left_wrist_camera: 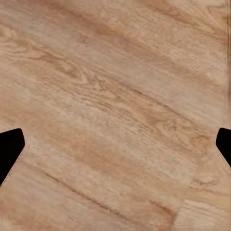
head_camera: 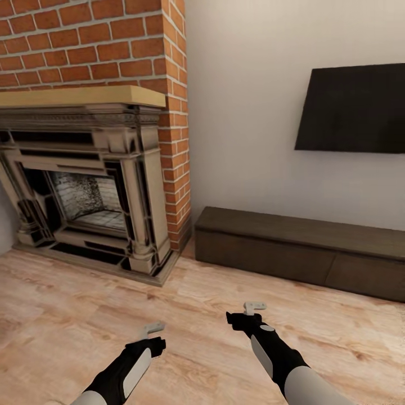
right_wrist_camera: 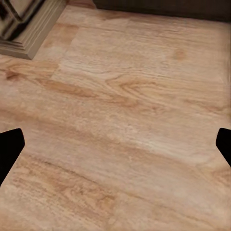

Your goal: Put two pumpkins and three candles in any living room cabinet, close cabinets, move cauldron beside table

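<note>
In the head view, the robot faces a corner of the living room. The cabinet point(head_camera: 298, 253) is a long, low, dark brown box against the white wall, under a black TV point(head_camera: 354, 109). Its flat fronts look shut. To the left of it stands a brick fireplace point(head_camera: 90, 197) with a pale wood shelf on top. The left end effector point(head_camera: 153, 329) and the right end effector point(head_camera: 254, 307) both hang low over the wooden floor point(head_camera: 185, 315), well apart from the cabinet. From here it is hard to tell how their fingers stand.

In the left wrist view, two dark fingertips point(left_wrist_camera: 9, 151) sit far apart at the picture's edges, with bare floor between them. The left one is spread and holds nothing.

In the right wrist view, the fingertips point(right_wrist_camera: 9, 149) are spread too, and empty. The fireplace base and the cabinet's dark edge point(right_wrist_camera: 163, 8) sit ahead.

The robot seems to be on its way. Next it likely needs to find a pumpkin or candle, or open the cabinet.
</note>
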Controlling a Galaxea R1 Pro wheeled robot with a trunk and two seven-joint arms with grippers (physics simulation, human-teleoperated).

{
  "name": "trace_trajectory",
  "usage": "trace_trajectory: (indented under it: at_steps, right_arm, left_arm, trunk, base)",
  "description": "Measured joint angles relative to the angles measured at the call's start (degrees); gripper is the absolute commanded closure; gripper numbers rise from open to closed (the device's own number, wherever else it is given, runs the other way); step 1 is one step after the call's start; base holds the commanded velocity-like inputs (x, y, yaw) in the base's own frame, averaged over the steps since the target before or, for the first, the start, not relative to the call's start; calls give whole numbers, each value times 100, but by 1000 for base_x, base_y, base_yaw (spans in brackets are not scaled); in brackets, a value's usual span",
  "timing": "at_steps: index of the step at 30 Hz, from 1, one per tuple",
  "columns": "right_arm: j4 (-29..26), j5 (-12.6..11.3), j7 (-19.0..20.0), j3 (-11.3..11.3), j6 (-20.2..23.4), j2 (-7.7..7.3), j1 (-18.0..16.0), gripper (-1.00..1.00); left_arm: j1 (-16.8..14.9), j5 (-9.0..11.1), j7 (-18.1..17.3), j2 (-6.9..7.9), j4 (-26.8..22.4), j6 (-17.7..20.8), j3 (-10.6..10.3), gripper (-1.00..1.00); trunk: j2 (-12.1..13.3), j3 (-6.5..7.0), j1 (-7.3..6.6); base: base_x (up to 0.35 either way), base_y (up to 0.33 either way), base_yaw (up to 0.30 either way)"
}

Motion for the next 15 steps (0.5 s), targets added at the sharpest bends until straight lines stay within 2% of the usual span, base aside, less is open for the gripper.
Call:
trace_trajectory:
  at_steps: [7,15]
  right_arm:
    - [0,3,-1,-2,0,0,0,-100]
    - [-6,0,-1,-14,1,1,0,-100]
  left_arm:
    - [0,-29,-2,-7,-1,-1,-23,-100]
    - [0,-14,-2,-20,0,-1,-34,-100]
  trunk:
    - [0,15,1]
    - [0,34,3]
  base:
    - [184,32,-289]
    - [24,1,-289]
